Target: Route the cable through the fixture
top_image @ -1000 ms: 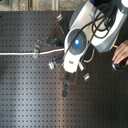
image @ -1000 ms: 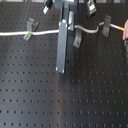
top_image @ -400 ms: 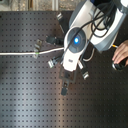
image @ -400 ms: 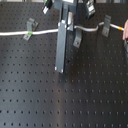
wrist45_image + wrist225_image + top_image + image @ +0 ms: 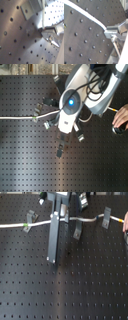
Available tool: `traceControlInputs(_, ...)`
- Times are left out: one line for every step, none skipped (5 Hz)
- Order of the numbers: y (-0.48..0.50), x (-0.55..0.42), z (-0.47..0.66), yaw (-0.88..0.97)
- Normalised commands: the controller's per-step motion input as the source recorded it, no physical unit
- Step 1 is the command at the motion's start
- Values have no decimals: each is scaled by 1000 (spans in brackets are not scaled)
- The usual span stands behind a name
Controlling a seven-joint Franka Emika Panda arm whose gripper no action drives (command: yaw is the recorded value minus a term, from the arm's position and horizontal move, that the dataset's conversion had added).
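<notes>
First exterior view:
- Cable (image 5: pixel 90 219): white cord running across the far part of the board from the first exterior view's left edge to its right, with a green-yellow band (image 5: pixel 25 226) near the left and a yellow-orange tip (image 5: pixel 124 222) at the right.
- Gripper (image 5: pixel 55 256): short metal fingers, partly behind a long grey mounting arm; the cord passes at the tips of the fingers, where it meets them. Whether it is clamped I cannot tell here.
- Fixture clips (image 5: pixel 106 216): small grey upright brackets standing along the cord's path; one (image 5: pixel 77 230) sits just beside the gripper.
- Surface (image 5: pixel 90 287): black perforated board with a regular grid of holes.

Second exterior view:
- Cable (image 5: pixel 25 116): comes in from the second exterior view's left and passes under the arm's body.
- Gripper (image 5: pixel 59 150): points down below the white wrist; jaw gap not readable.
- Hand (image 5: pixel 121 119): a person's hand at the second exterior view's right edge.

First wrist view:
- Cable (image 5: pixel 43 17): runs straight to the metal fingertip (image 5: pixel 51 38) and touches it.

Second wrist view:
- Cable (image 5: pixel 86 14): lies across the board and reaches the fingertip (image 5: pixel 110 33), which appears closed on it.
</notes>
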Motion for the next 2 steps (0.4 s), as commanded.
traceControlInputs(-124, -286, 322, 34)
traceControlInputs(-57, -89, 173, 20)
